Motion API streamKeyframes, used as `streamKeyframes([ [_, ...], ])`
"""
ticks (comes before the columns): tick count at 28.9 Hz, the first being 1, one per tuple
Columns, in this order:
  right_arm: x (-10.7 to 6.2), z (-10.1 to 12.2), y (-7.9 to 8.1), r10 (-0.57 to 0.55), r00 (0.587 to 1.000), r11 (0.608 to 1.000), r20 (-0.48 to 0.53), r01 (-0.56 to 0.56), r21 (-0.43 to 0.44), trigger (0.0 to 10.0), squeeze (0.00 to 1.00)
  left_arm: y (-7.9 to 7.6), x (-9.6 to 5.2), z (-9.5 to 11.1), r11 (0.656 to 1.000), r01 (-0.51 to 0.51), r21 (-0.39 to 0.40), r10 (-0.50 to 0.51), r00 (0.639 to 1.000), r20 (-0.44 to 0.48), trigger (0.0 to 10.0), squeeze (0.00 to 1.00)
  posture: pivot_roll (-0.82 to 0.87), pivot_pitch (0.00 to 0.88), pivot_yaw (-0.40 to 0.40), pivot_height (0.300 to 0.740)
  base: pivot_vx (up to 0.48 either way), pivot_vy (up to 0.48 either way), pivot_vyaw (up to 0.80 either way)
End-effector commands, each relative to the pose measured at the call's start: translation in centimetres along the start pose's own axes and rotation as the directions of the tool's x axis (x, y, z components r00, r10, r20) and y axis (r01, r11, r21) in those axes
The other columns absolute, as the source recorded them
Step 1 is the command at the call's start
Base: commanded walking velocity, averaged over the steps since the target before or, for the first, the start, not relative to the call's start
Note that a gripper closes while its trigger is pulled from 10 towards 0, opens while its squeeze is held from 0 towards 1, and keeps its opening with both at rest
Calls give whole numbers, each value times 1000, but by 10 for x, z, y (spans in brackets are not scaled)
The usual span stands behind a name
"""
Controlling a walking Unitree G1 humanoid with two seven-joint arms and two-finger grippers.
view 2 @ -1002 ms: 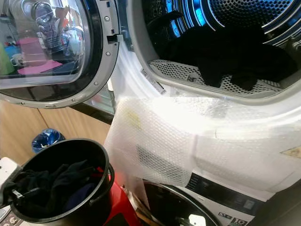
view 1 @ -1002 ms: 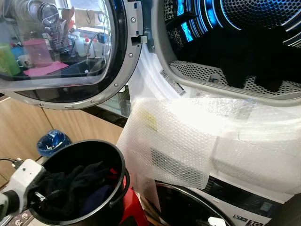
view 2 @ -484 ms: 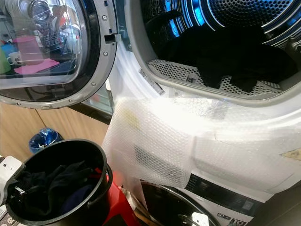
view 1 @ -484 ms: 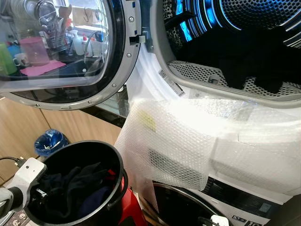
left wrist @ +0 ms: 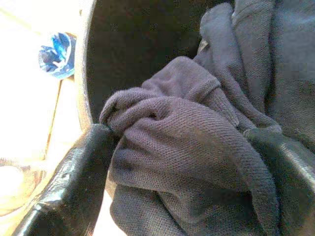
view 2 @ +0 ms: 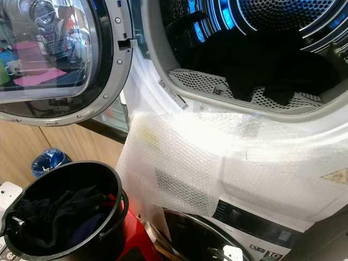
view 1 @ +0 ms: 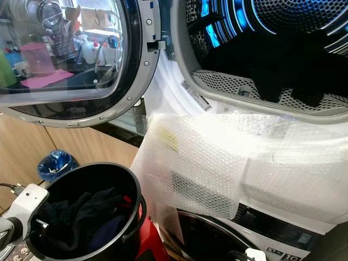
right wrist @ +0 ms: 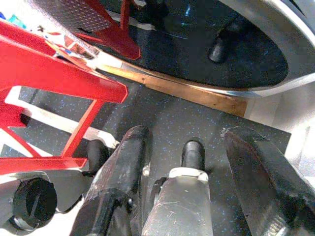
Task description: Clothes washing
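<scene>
My left gripper (left wrist: pixel 182 162) is open around a bunched dark knit garment (left wrist: pixel 197 142) inside the round black plastic bucket (view 1: pixel 117 174), no long axis readable, while my right gripper (right wrist: pixel 197 162) hangs with fingers apart above the dark floor (right wrist: pixel 162 113).

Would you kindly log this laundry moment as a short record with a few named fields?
left gripper: inside the black bucket, open around a dark garment
right gripper: open, hanging idle above the floor beside the red stool
drum: lit blue, dark clothes already lying inside
dryer door: swung open to the robot's left
bubble wrap: draped over the machine front below the drum opening
</scene>
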State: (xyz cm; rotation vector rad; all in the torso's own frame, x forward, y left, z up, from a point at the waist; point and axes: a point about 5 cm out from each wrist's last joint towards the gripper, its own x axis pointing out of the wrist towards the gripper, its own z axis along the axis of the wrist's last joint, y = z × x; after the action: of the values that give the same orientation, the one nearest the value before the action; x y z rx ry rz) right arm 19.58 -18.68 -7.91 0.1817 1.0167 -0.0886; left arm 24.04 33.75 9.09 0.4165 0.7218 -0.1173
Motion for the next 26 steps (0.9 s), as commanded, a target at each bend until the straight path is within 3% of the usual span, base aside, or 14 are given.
streamKeyframes([
  [1, 1, 2, 3, 6, 1000, 1000, -1, -6, -7, 10000, 0, 0, 4, -6, 1000, -25, 16, 25, 999, -34, 10000, 1000, 58, 72, 27, 740, 0, 0, 0],
  [2, 1, 2, 3, 7, 1000, 1000, 1, -7, -5, 10000, 0, -1, 5, -6, 999, -27, 17, 27, 999, -37, 10000, 1000, 58, 72, 27, 740, 0, 0, 0],
  [3, 1, 2, 3, 6, 1000, 1000, 2, -6, -8, 10000, 0, -3, 8, -7, 998, -39, 44, 41, 998, -44, 10000, 0, 51, 72, 26, 740, 0, 0, 0],
  [6, 0, 2, 2, -2, 1000, 1000, 3, 2, -16, 10000, 0, -9, 15, -8, 997, -61, 50, 64, 997, -47, 10000, 0, 51, 72, 26, 740, 0, 0, 0],
  [10, 0, -1, -3, -12, 1000, 1000, -4, 12, -22, 10000, 0, -21, 23, -7, 997, -20, -71, 18, 1000, -23, 10000, 0, 31, 77, 22, 740, 0, 0, 0],
  [17, -1, -4, -5, -20, 1000, 999, -13, 19, -39, 10000, 0, -28, 30, -8, 998, 3, -68, -5, 999, -36, 10000, 0, 17, 80, 21, 740, 0, 0, 0],
  [18, -1, -4, -5, -19, 1000, 999, -13, 19, -40, 10000, 0, -29, 30, -8, 998, 7, -70, -10, 999, -37, 9608, 0, 17, 80, 21, 740, 0, 0, 0],
  [19, -1, -4, -5, -19, 1000, 999, -14, 18, -43, 10000, 0, -29, 31, -8, 997, 8, -72, -10, 999, -37, 4275, 0, 17, 80, 21, 740, 0, 0, 0],
  [20, -1, -5, -5, -19, 1000, 999, -14, 18, -45, 10000, 0, -30, 31, -8, 997, 6, -74, -9, 999, -38, 4275, 0, 15, 79, 21, 740, 0, 0, 0],
  [21, -1, -5, -5, -18, 1000, 999, -15, 18, -47, 10000, 0, -32, 32, -8, 997, 16, -71, -19, 999, -38, 0, 0, 14, 75, 22, 740, 0, 0, 0],
  [26, -1, -5, -3, -17, 1000, 998, -17, 16, -56, 10000, 0, -39, 34, -8, 997, 50, -59, -52, 998, -37, 0, 0, 11, 61, 27, 740, 0, 0, 0],
])
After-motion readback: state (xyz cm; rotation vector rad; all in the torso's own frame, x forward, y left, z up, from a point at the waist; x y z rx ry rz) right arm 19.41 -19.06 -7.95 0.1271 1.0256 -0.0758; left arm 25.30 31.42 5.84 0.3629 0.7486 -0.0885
